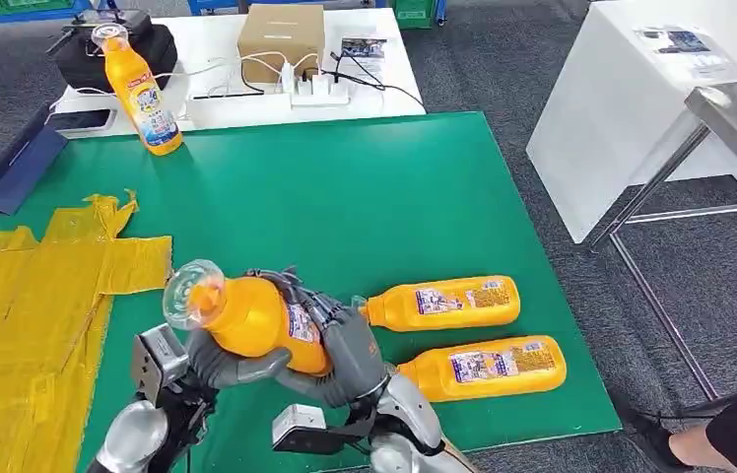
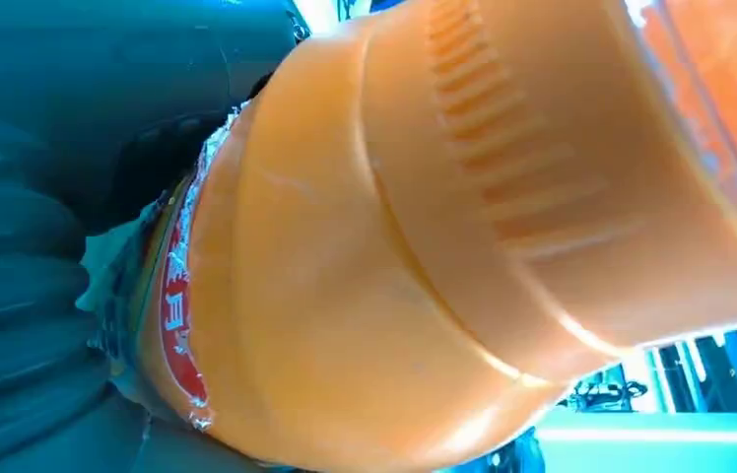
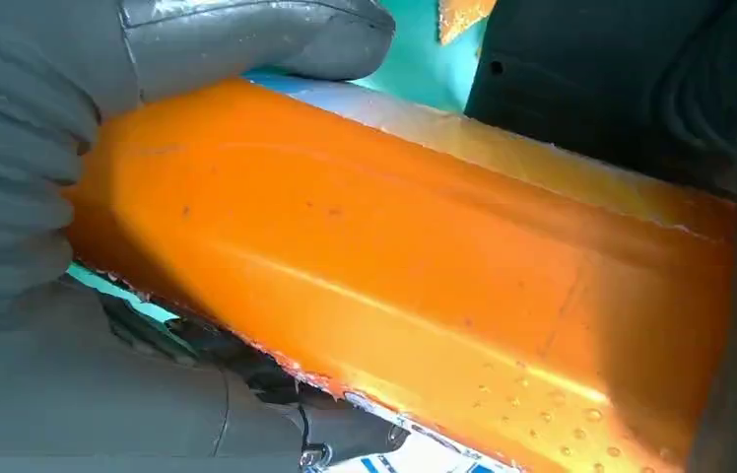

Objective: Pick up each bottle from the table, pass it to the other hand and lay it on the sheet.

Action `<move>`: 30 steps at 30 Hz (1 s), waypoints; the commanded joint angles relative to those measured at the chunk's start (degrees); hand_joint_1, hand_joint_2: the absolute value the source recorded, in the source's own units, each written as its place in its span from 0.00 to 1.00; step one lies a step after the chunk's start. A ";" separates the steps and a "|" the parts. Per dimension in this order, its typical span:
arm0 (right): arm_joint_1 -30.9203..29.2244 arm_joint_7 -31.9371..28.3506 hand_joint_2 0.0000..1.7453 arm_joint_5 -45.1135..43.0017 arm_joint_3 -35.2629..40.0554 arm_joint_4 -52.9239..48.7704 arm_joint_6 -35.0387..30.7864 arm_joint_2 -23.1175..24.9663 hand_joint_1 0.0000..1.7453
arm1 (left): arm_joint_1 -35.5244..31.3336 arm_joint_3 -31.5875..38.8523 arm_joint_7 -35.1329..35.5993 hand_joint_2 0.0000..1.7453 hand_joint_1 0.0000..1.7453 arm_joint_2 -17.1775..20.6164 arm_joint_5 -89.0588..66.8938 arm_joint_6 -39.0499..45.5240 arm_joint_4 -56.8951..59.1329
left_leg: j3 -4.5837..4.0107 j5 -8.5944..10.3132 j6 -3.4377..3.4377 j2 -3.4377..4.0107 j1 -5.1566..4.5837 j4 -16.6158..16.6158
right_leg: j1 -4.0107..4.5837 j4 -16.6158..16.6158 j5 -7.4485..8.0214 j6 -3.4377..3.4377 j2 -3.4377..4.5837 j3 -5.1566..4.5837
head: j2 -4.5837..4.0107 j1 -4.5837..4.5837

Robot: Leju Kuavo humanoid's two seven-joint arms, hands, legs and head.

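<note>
Both hands, the left hand (image 1: 222, 365) and the right hand (image 1: 350, 350), are clasping the orange plastic bottle (image 1: 246, 315) above the green table (image 1: 345, 197), so the left should be gripping firmly before the right is letting go.

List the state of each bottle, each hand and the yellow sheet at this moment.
Held bottle: off the table, gripped by both hands, clear cap toward the sheet.
Left hand: grips the held bottle from below.
Right hand: grips the bottle's body.
Two lying bottles: on their sides on the green table.
Far bottle: standing, capped.
Yellow sheet: spread out, bearing no bottle.
</note>
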 commanded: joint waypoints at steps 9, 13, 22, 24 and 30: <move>4.29 -0.72 1.00 -6.49 -4.55 -8.56 -0.07 -1.21 0.00 | -1.50 0.21 0.43 1.00 1.00 -0.45 -3.79 5.67 1.51 | 0.28 -0.12 0.02 -0.08 0.02 0.01 | 0.04 -0.01 -0.14 -0.13 -0.08 0.36 | 0.00 0.00; 4.36 -0.72 1.00 -6.48 -4.53 -8.53 -0.09 -1.18 0.00 | -1.43 0.07 0.44 1.00 1.00 -0.65 -3.79 5.66 1.53 | 0.28 -0.14 0.02 -0.04 0.00 0.01 | 0.02 0.00 -0.13 -0.12 -0.02 0.34 | 0.00 0.00; 4.36 -0.72 1.00 -6.48 -4.53 -8.53 -0.09 -1.18 0.00 | -1.43 0.07 0.44 1.00 1.00 -0.65 -3.79 5.66 1.53 | 0.34 -0.16 0.02 -0.05 0.01 0.02 | 0.03 0.00 -0.16 -0.12 -0.04 0.40 | 0.00 0.00; 4.41 -0.74 1.00 -6.53 -4.74 -8.44 -0.05 -1.02 0.00 | -1.55 0.02 1.05 1.00 1.00 -0.52 -5.23 6.74 1.71 | 0.26 -0.12 0.02 -0.04 0.01 0.00 | 0.03 -0.02 -0.12 -0.10 -0.03 0.32 | 0.00 0.00; 6.74 -0.83 1.00 -6.81 -8.84 -15.87 -1.87 -1.74 0.00 | -6.16 5.53 4.89 1.00 1.00 3.09 -19.32 16.03 5.37 | 0.15 -0.05 0.00 -0.07 0.00 0.00 | 0.02 0.02 -0.08 -0.10 -0.07 0.21 | 0.00 0.00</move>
